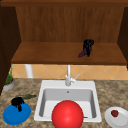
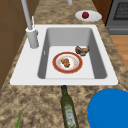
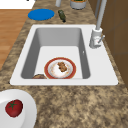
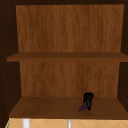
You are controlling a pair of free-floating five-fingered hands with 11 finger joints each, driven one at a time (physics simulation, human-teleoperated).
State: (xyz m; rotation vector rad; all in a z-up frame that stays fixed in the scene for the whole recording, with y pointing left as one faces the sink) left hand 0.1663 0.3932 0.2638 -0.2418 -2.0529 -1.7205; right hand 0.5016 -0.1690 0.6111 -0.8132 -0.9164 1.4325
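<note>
Holding a purple eggplant [image 1: 82,53] on the lower shelf [image 1: 50,53], right of centre, the right hand [image 1: 88,45] grips it, fingers curled. Left hand [image 1: 17,102], lower left, hovers curled over the blue plate [image 1: 15,116].

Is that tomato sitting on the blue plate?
No, the tomato lies on the white plate right of the sink, while the blue plate sits on the counter at the sink's other side.

left hand [image 1: 18,102]: plain black, human-like | right hand [image 1: 87,45]: same plain black, no arm attached
</note>
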